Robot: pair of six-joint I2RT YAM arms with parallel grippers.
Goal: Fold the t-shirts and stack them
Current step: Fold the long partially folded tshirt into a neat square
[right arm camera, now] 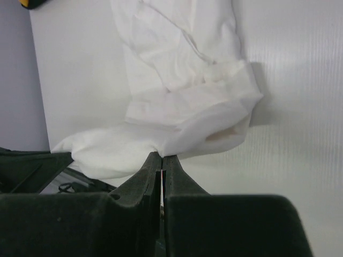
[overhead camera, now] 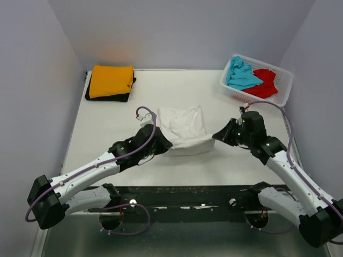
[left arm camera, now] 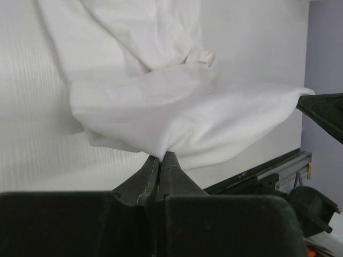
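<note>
White table (overhead camera: 177, 85), rumpled white t-shirt (overhead camera: 185, 128) doubled over, left fingers (left arm camera: 142, 181) and right fingers (right arm camera: 144, 175) clamping its corners

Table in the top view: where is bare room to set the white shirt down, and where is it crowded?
Bare: the back strip between the orange-yellow shirt on the black shirt and the basket; also the left side nearer than that stack. Crowded: the centre, where the left gripper and right gripper pinch the white t-shirt.

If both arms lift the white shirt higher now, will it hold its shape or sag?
Likely sags: the white t-shirt droops between the left gripper and right gripper. Probably light, since fingertip pinches carry it.
</note>
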